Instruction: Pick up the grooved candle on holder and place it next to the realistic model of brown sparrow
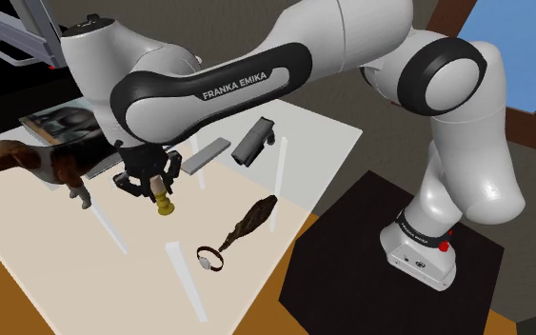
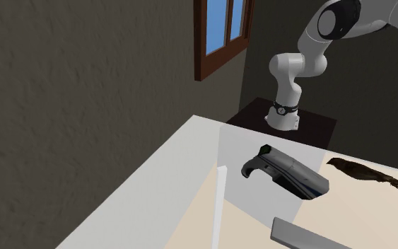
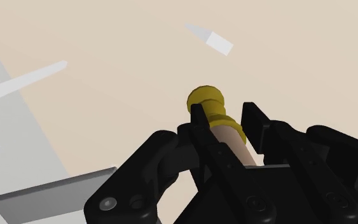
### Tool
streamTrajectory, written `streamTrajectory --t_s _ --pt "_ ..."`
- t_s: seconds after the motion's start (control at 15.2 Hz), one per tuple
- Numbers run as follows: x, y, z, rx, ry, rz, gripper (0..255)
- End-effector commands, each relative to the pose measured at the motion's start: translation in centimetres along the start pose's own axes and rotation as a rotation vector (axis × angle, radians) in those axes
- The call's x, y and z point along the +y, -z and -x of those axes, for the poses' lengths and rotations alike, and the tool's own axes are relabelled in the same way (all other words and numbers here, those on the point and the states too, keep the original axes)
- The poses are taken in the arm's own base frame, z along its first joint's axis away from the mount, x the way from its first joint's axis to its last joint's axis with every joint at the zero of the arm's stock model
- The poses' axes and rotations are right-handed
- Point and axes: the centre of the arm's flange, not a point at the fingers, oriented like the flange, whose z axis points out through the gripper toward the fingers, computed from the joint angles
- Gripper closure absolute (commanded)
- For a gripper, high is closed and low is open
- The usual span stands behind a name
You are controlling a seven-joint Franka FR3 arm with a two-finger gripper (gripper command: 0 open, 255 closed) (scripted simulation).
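A pale counter (image 1: 337,143) stands in a dim room with rough dark walls and a wood-framed window (image 2: 222,28). Over its middle the tool (image 1: 149,185) points down, its two black fingers (image 3: 198,114) closed on the pale shaft of the candle (image 1: 164,203), whose yellow holder sticks out below the fingertips. I cannot tell whether the holder touches the counter. The brown sparrow (image 1: 253,219) lies apart from it, toward the shoulder view's right, with a wristwatch (image 1: 210,259) near its tail end. A dog figure (image 1: 42,164) stands at that view's left. A grey bar (image 1: 206,155) and a dark device (image 1: 252,141) lie beyond the tool.
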Motion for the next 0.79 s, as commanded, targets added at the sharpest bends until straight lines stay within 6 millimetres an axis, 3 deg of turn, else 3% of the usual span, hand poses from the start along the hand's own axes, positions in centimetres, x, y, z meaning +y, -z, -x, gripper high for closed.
streamTrajectory --t_s 0.0,0.4,0.73 --pt "0.0 -1.0 -0.2 0.0 0.0 0.0 255" --pt "-0.1 -4.3 -0.2 0.0 0.0 0.0 255" --pt "-0.1 -4.3 -0.2 0.0 0.0 0.0 255"
